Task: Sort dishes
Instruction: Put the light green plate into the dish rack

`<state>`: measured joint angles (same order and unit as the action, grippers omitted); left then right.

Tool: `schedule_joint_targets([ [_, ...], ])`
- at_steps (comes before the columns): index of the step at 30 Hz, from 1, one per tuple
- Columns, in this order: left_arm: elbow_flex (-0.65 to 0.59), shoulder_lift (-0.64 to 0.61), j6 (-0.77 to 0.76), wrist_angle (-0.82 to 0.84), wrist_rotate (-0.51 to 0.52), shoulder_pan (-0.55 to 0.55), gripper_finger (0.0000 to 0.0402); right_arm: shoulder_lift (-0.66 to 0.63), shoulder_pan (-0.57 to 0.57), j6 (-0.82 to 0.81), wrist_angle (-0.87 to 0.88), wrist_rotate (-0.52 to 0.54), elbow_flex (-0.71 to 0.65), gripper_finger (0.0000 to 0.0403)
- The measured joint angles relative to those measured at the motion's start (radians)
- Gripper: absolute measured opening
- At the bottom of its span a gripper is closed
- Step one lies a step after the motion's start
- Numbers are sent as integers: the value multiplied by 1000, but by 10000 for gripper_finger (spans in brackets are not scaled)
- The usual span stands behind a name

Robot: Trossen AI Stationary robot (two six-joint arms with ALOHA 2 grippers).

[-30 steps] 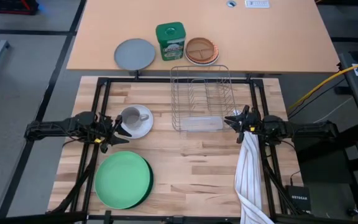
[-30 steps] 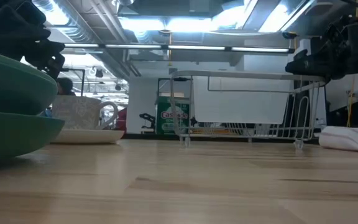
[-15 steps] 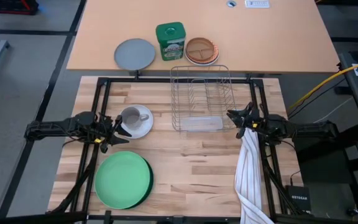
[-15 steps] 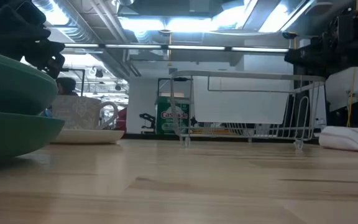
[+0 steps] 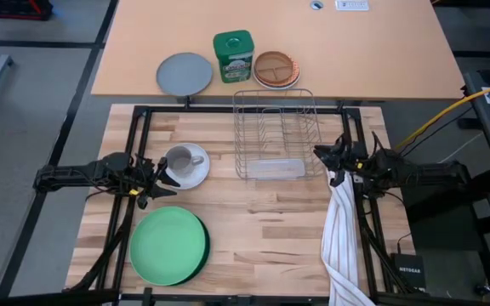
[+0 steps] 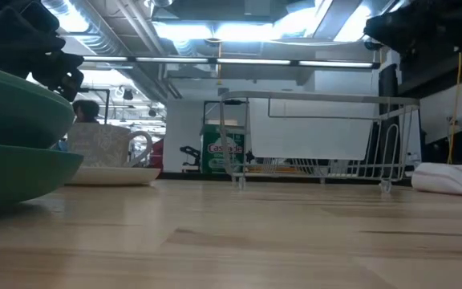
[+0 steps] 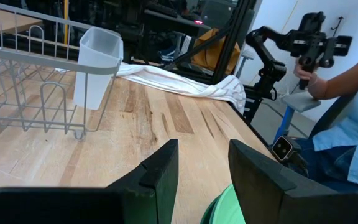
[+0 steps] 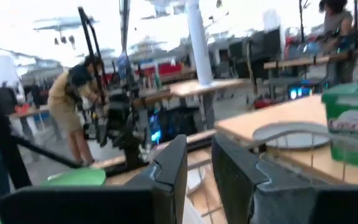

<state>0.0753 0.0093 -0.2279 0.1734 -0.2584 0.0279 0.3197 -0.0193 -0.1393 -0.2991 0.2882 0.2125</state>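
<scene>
A stack of large round plates (image 5: 168, 245), light green on top with darker green ones under it, lies at the table's near left; it also shows in the low view (image 6: 14, 120). A small grey mug (image 5: 179, 159) stands on a white saucer (image 5: 196, 176) left of centre. My left gripper (image 5: 153, 174) hovers open just left of the saucer, above the plates' far edge; its wrist view shows the gap (image 7: 204, 168). My right gripper (image 5: 320, 155) is open and empty, raised beside the rack's right end (image 8: 199, 168).
A wire dish rack (image 5: 275, 136) with a clear cup stands at the far centre. A white striped towel (image 5: 340, 234) lies along the right side and hangs over the near edge. A grey plate (image 5: 185, 74), green canister (image 5: 233, 56) and brown plate (image 5: 276, 69) sit on the far table.
My right gripper has risen, staying beside the rack's right end and still open and empty. Nothing else has moved.
</scene>
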Motion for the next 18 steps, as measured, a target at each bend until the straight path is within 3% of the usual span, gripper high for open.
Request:
schedule_joint_targets([
  [4,0,0,0,0,0,0,131,180,0,-13,-16,-38,86,86],
  [11,0,0,0,0,0,0,131,560,0,-34,-100,-113,281,142],
  [18,0,0,6,0,0,0,131,929,0,-138,-92,-305,553,165],
])
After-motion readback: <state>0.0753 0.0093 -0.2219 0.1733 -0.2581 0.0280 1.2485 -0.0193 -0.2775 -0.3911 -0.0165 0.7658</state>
